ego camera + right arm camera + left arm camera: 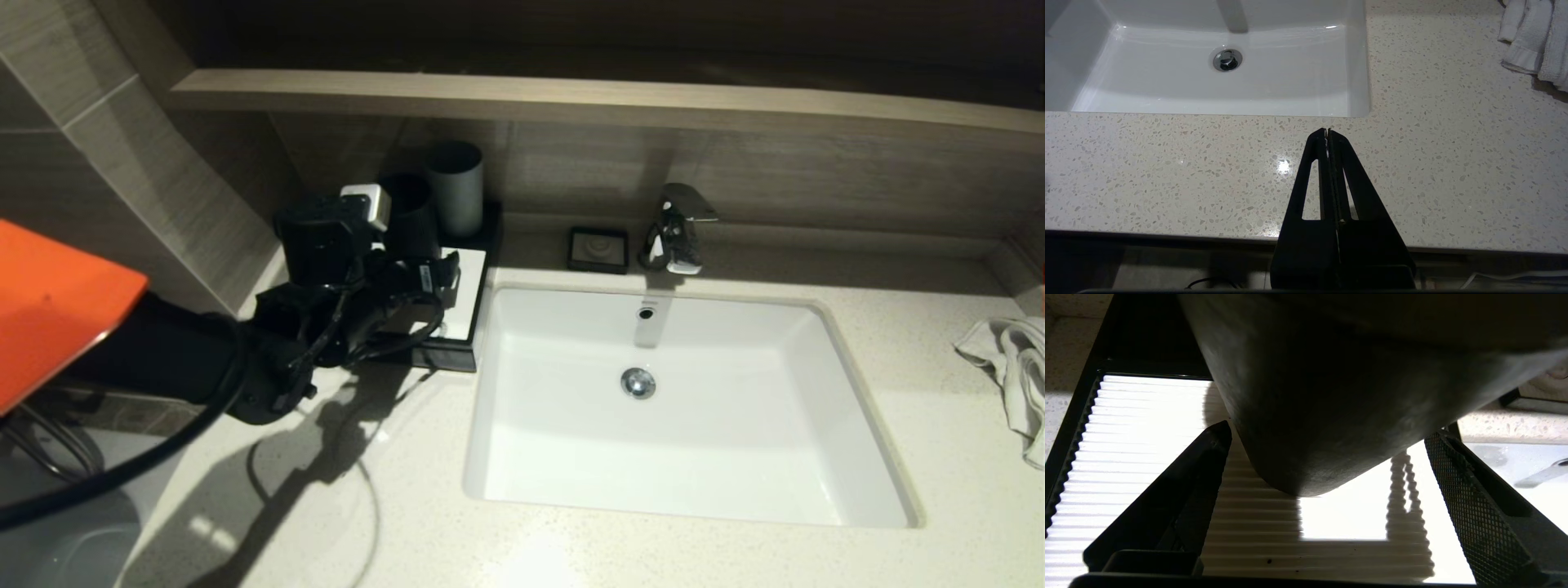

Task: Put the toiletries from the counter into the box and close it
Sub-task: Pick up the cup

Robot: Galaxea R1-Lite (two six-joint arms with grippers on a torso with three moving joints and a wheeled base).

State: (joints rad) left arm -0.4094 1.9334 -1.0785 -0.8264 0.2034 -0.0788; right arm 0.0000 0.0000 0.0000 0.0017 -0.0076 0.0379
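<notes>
The black left arm (188, 359) carries looping black cables, a small white-and-grey block and an orange panel (49, 302). Both grippers' tapering black fingers (1474, 510) have cross-hatched pads; the right gripper's (1327, 136) are slotted.

Around the one white sink (686, 408) set in the counter (571, 547), the count is short. Two dark cups (455, 188) stand side by side behind the sink's left corner. One black tray (473, 269) with a white ribbed liner lies just beside the sink's left edge. One small black soap dish (598, 249) sits behind the sink, just left of the one chrome tap (676, 229). One drain (638, 382) shows in the sink's floor. One crumpled white towel (1012, 376) lies well apart from the sink on its right. Two robot arms are counted: one (269, 351) over the tray, one shown only by its gripper (1327, 132) in front of the sink.
</notes>
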